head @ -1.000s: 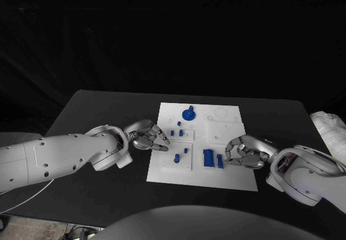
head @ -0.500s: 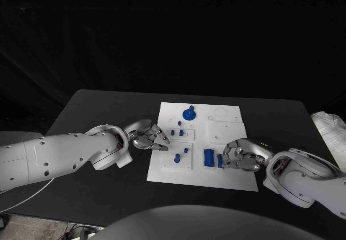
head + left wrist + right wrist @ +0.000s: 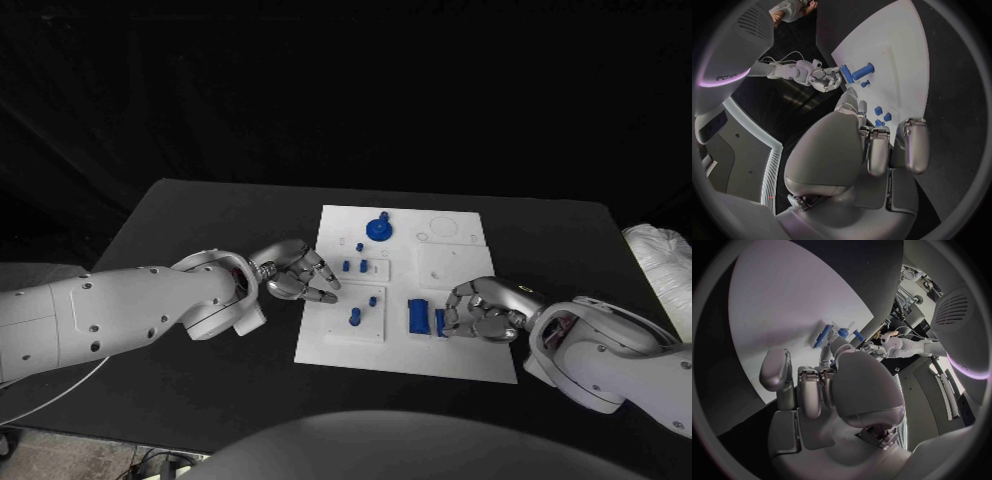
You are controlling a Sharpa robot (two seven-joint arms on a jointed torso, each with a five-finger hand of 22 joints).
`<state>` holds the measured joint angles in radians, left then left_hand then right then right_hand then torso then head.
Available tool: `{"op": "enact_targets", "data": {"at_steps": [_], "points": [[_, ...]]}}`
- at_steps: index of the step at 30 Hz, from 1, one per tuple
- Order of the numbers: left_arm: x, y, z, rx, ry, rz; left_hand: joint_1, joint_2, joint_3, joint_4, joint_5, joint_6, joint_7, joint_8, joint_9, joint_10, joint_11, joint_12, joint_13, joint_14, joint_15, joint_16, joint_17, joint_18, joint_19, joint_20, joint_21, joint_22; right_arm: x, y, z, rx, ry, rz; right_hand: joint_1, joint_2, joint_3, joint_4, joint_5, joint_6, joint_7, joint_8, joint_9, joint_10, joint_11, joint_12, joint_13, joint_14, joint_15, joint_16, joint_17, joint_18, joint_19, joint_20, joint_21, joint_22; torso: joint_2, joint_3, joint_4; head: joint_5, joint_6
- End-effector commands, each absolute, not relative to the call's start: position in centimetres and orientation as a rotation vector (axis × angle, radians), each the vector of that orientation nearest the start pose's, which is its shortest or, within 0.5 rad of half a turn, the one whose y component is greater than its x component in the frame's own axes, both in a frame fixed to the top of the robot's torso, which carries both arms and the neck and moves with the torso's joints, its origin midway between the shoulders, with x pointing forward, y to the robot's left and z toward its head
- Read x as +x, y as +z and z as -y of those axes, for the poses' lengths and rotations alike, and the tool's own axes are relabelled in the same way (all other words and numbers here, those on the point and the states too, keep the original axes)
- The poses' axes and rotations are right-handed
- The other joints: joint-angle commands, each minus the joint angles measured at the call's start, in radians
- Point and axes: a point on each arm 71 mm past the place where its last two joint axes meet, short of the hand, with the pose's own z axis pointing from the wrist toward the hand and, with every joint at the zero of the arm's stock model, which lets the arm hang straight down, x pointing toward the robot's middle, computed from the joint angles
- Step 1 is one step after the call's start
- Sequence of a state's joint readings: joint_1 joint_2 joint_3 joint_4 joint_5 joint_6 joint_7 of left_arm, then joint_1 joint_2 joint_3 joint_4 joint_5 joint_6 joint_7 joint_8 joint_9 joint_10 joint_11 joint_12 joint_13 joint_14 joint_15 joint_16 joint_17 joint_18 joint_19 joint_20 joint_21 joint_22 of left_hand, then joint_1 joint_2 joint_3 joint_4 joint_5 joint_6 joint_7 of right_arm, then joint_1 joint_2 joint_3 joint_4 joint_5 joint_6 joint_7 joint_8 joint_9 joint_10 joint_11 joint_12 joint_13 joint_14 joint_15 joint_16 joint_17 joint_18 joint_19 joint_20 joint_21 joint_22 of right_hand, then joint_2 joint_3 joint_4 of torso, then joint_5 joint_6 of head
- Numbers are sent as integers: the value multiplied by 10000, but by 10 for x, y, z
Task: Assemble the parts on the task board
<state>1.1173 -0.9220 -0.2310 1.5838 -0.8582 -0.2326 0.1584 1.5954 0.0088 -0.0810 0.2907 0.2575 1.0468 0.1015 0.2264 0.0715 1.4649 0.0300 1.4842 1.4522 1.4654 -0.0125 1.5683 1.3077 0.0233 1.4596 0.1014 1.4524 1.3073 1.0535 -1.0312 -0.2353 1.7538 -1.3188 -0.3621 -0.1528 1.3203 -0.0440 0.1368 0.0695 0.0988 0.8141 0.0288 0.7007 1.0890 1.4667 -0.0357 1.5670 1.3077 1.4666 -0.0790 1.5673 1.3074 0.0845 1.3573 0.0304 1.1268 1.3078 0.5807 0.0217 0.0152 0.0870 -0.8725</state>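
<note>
At opposite long edges of the task board [image 3: 462,262], both hands hover.

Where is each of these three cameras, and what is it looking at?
Head view: on the robot's head, looking down at the task board; left robot hand and right robot hand show.
Left wrist view: behind the left robot hand, facing the board.
Right wrist view: behind the right robot hand, facing the board.
All three share the board.
</note>
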Motion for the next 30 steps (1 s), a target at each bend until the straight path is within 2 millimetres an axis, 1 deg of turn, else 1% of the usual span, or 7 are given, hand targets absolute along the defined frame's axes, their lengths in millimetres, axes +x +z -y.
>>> {"op": "enact_targets", "data": {"at_steps": [1, 15, 22, 25, 26, 28, 30], "points": [[414, -284, -215, -3072, -10968, -20421, 120, 17, -20, 9, 25, 46, -36, 64, 10, 202, -59, -28, -12, 1054, -61, 25, 2630, 133, -20, -63, -16, 2154, 368, -296, 229, 192, 6782, -20527, 16, -87, 3, 77, -35, -64, -11, 37, 9, 1041, -40, 38, 2631, 1042, -70, 35, 2634, 100, -84, -9, -63, 1381, 2, 0, 1, 3, -1], [414, -282, -218, -3076, -11055, -20173, 111, 37, -20, 18, 40, 35, -33, 66, 6, 200, -56, -30, -14, 1054, -61, 25, 2630, 133, -19, -65, -15, 2154, 367, -291, 230, 681, 7193, -19962, -49, -100, -67, 216, -9, -185, 12, 56, 7, 1041, -20, 38, 2631, 1042, -61, 35, 2634, 115, -120, -3, -147, 1357, -5, 3, -4, 90, -1], [411, -267, -225, -3256, -11675, -18822, 0, 4, -116, 23, 37, 27, -31, 104, 1, -71, -50, -304, -353, 1054, -56, 25, 2630, 194, -223, -66, -232, 2069, 370, -257, 236, 1910, 8573, -18238, -964, -133, -480, 1199, -378, 19, -46, 206, -80, 1041, -56, 38, 2631, 1042, -87, 35, 2634, 30, 155, -20, 301, 1479, -46, -2, -3, 135, -1], [412, -252, -228, -3475, -12211, -17849, -58, -32, -265, 14, 42, -4, -15, 174, -10, -1225, -44, -1453, -1649, 840, -41, -71, 2411, 437, -1095, -50, -1146, 1725, 376, -234, 239, 2884, 9762, -17587, -1430, 89, -612, 1960, -385, -65, -9, -219, -572, 904, 9, -192, 2450, 804, -41, -330, 2186, 174, -318, 18, -555, 1241, -93, -14, 1, 182, -1], [414, -245, -229, -3568, -12422, -17462, -76, -17, -322, 14, 65, -7, -24, 206, -11, -1912, -14, -2132, -2362, 99, 4, -425, 1670, 565, -1584, -48, -1646, 1547, 379, -226, 239, 3325, 10273, -17364, -1461, 195, -654, 2106, -346, -28, 88, -379, -814, 495, 59, -842, 1950, 459, 56, -819, 1637, 327, -868, 66, -1472, 990, -109, -22, -1, 193, -1], [415, -233, -230, -3794, -12842, -16778, -139, -22, -527, -6, 118, -57, 4, 255, -24, -3988, 48, -4240, -4469, -2346, 132, -1858, -487, 877, -3148, 41, -3192, 1038, 383, -212, 241, 4172, 11187, -16913, -1634, 339, -895, 2139, 155, -10, 265, -762, -1359, -838, 272, -2764, 550, -612, 276, -2223, 250, 662, -2365, 242, -3897, 294, -146, -36, 1, 177, -1], [418, -219, -232, -4023, -13351, -15915, -355, 12, -831, -32, 117, -56, 68, 327, -19, -5847, 219, -6239, -6293, -5880, 365, -4292, -3378, 1251, -5651, 190, -5653, 246, 389, -198, 241, 4946, 12122, -16298, -1843, 601, -1281, 2132, 602, 67, 501, -1245, -2147, -2961, 518, -5803, -1634, -2684, 605, -5076, -2240, 856, -3689, 524, -6098, -535, -165, -41, -12, 161, -1]]}}
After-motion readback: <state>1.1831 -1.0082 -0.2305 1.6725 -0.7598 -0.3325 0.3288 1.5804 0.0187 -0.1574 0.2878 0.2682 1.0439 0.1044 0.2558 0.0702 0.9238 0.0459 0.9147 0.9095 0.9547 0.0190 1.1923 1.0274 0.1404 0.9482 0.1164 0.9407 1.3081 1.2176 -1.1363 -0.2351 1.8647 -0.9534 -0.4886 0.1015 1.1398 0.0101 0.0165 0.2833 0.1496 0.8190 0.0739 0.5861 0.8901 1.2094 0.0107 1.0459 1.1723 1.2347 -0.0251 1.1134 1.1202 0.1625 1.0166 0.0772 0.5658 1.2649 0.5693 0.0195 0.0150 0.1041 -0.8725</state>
